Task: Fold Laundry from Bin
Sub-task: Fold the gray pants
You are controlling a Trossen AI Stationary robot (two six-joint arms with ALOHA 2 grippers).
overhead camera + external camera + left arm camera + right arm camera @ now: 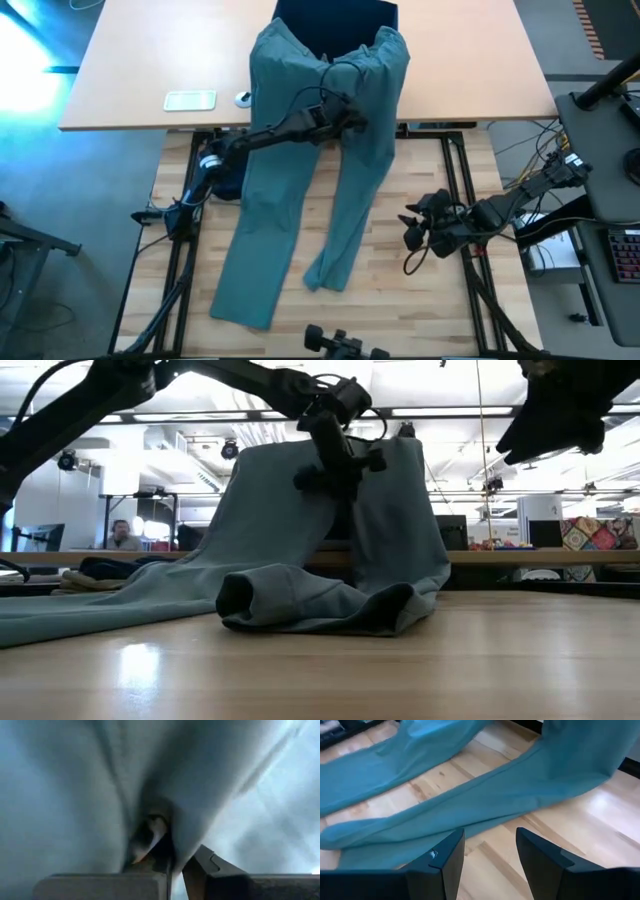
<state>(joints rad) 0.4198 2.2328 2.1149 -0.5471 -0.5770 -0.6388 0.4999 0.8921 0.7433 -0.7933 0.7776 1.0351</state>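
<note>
Nearest, the teal-green trousers (pixel 300 200) have both legs spread unfolded on the table, so folding has not begun. The right gripper (pixel 487 857) waits beside them, fingers apart, holding nothing. Farther off, the left gripper (pixel 345 118) is clamped on the crotch fabric, with the waist draped over the bin (pixel 335 12).

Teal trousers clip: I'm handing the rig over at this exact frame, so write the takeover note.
Left gripper: up over the crotch of the teal trousers, jaws shut on a pinch of the cloth.
Right gripper: jaws open, holding nothing, hovering over the wooden table beside the nearer trouser leg.
Trousers: waist draped over the rim of the navy bin at the far edge, both legs trailing across the table toward the near side; one leg's end is bunched.
Done: trousers pulled most of the way out of the bin.
Left: free the waist, lay the trousers flat, fold them. What else the bin holds cannot be seen.
</note>
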